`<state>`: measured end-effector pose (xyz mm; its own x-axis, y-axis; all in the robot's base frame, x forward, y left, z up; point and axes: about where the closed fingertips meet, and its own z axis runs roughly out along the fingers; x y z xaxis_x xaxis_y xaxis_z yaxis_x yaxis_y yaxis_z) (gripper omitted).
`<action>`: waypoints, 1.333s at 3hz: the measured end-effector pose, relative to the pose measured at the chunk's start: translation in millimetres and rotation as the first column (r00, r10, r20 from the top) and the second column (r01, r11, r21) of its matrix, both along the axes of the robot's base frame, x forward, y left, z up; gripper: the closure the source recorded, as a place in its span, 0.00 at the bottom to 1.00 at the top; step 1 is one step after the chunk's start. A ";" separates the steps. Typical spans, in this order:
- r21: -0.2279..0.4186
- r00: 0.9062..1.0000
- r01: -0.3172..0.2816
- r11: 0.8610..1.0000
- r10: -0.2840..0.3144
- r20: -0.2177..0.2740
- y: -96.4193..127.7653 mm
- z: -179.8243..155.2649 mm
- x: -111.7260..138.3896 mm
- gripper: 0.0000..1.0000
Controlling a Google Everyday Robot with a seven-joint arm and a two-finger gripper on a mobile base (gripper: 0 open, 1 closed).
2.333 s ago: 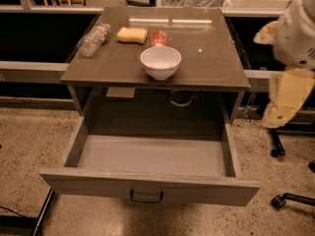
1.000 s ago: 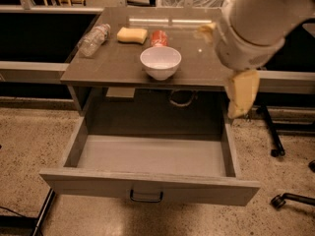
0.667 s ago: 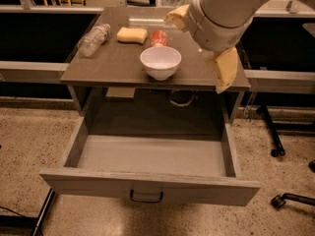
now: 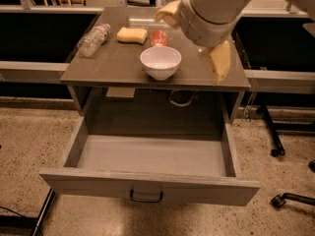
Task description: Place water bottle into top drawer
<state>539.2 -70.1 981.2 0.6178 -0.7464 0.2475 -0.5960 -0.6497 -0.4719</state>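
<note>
The water bottle [image 4: 93, 39], clear crinkled plastic with a white cap, lies on its side at the far left of the tabletop [image 4: 113, 65]. The top drawer [image 4: 147, 185] is pulled wide open below the table; it is empty, and its dark handle [image 4: 146, 196] faces me. My gripper [image 4: 193, 42] hangs over the far right part of the tabletop, on a thick white arm. Its two yellow fingers [image 4: 220, 59] are spread apart with nothing between them. It is well to the right of the bottle, beyond the bowl.
A white bowl [image 4: 160, 62] stands mid-table. A yellow sponge [image 4: 132, 34] and a red can [image 4: 158, 38] sit behind it. Chair castors [image 4: 276, 200] are on the floor at right. Dark shelving flanks the table.
My arm has swung in from the right side of the table to above its far right part, moving leftward. The bottle, bowl and drawer have not moved.
</note>
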 end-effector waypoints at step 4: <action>-0.180 0.896 -0.346 0.921 0.381 0.227 26.1 31.6 91.0 0.00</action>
<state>630.2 -44.0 1012.8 0.7433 -0.4312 0.5115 -0.1786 -0.8647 -0.4694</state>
